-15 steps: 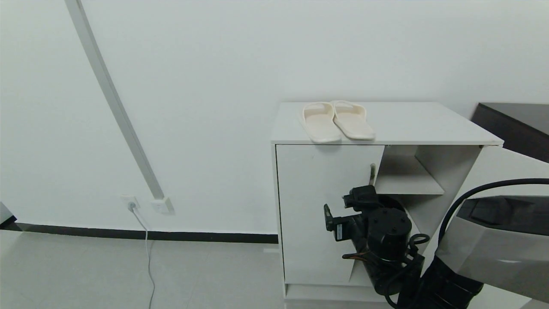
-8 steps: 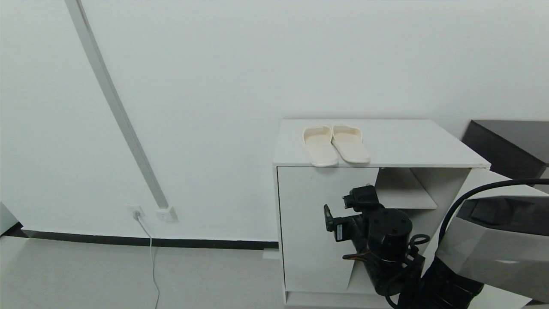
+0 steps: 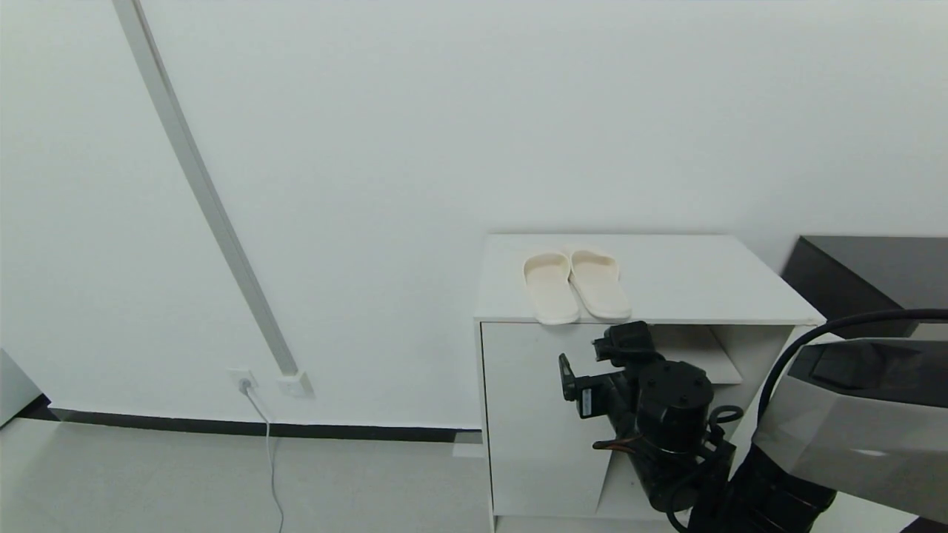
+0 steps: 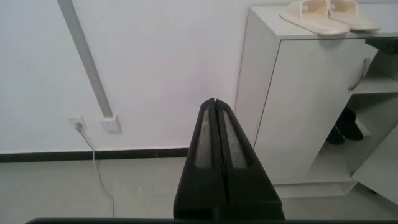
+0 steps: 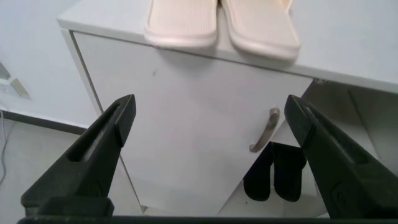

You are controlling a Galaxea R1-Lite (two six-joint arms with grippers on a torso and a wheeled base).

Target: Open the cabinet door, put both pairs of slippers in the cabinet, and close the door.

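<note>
While the right arm point(image 3: 670, 414) is stretched forward and low before the cabinet point(image 3: 703, 277), its wrist aimed at the cabinet's front, the right gripper point(image 5: 211, 162) holds its fingers point(image 5: 93, 158) spread wide with nothing between them. Beyond the fingertips, framed in the gap, stands the closed door panel point(image 5: 180, 118), its handle point(image 5: 264, 130) nearer the finger on the open side. Past that handle the compartment is open, and a black pair of slippers point(image 5: 277, 174) sits low inside it. The cream pair of slippers point(image 5: 221, 22) lies side by side on the cabinet top, higher than the fingertips and beyond them, its near ends reaching the front edge. The left gripper point(image 4: 214, 149) is held out level, farther from the cabinet, its fingers point(image 4: 204, 140) pressed flat together and holding nothing. The cabinet stands well ahead of those tips, off toward the robot's right.
</note>
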